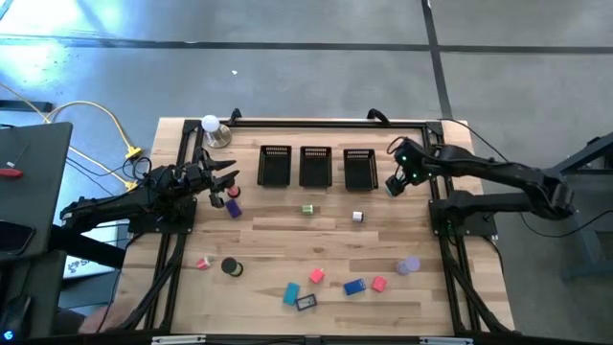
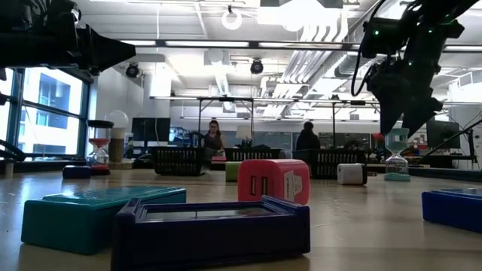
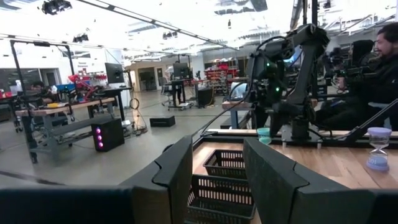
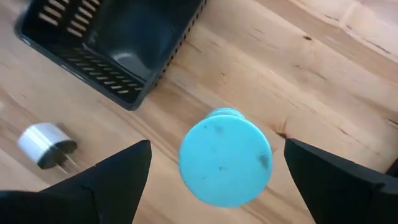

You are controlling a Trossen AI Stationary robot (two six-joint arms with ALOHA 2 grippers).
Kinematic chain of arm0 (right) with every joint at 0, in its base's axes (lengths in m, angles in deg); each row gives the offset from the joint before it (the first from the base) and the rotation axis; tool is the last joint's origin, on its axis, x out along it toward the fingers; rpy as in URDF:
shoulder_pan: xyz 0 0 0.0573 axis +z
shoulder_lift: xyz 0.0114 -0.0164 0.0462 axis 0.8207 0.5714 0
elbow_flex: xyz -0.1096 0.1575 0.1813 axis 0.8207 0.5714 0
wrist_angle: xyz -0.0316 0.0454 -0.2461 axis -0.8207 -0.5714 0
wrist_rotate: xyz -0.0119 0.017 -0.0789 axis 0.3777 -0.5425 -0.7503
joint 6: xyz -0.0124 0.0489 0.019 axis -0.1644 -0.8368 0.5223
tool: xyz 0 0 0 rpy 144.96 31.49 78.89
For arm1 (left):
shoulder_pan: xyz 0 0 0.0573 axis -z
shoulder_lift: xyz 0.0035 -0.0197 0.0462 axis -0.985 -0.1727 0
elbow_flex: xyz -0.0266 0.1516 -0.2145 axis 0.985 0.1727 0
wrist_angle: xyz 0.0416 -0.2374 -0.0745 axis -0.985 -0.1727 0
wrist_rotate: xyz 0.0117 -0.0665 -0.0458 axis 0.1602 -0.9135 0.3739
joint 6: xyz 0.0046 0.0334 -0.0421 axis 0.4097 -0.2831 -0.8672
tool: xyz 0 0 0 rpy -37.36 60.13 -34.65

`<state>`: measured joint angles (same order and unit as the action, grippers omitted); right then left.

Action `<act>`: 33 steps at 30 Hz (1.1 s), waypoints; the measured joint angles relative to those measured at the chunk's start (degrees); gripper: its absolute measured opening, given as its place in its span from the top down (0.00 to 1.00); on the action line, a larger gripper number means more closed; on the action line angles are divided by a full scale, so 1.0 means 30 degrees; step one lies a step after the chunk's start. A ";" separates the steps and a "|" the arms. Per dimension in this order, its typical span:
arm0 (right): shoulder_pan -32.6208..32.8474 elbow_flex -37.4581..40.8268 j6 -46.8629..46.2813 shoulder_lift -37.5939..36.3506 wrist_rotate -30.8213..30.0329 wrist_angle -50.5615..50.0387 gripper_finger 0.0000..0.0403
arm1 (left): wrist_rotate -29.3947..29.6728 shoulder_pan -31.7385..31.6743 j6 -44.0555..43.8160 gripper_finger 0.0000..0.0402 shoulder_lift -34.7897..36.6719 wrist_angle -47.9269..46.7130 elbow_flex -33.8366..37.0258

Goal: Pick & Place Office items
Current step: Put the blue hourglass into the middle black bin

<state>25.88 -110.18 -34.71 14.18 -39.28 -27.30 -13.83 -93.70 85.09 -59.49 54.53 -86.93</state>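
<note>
Plenty of little office bits are scattered over the wooden table (image 1: 287, 240). Near the front edge sit a teal block (image 1: 291, 293), a dark framed block (image 1: 306, 303), a pink charger (image 1: 317, 276) with slots on its face, a blue block (image 1: 354, 286), another pink piece (image 1: 379, 284) and a pale purple piece (image 1: 409, 264). A black roll (image 1: 231, 267) and a small pink bit (image 1: 203, 263) lie toward the left. A green block (image 1: 307, 209) and a white plug (image 1: 357, 218) rest mid-table, in front of three black mesh bins (image 1: 315, 166).

Right claw (image 4: 211, 162) hangs above a teal hourglass (image 4: 225, 155) beside the right bin, fingers spread wide on either side, not touching it. Left claw (image 1: 228, 184) hovers over the table's left side, fingers (image 3: 180, 174) a bit apart with nothing between them; a pink and a purple piece (image 1: 233, 206) sit just below it.
</note>
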 joint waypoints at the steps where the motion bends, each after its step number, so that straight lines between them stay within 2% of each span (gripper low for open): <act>1: 0.0000 0.0000 0.0351 0.0162 -0.0008 0.0000 0.11 | 0.0000 -0.0001 0.0000 0.65 0.0000 0.0000 0.0000; 7: -0.0004 0.0000 0.0548 0.1052 -0.0644 0.0015 0.11 | 0.0000 0.0005 0.0007 0.66 0.0000 -0.0007 0.0000; 25: 0.0007 0.0000 0.0895 0.2565 -0.0558 0.0104 0.12 | 0.0160 0.0000 0.0146 0.66 0.0000 -0.0015 0.0000; 33: 0.0007 0.0000 0.0876 0.2565 -0.0908 0.0131 0.25 | 0.0153 0.0003 0.0153 0.65 0.0000 -0.0015 0.0000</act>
<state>25.90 -110.18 -32.08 21.87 -42.01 -26.90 -13.38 -93.69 85.55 -59.49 54.49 -86.93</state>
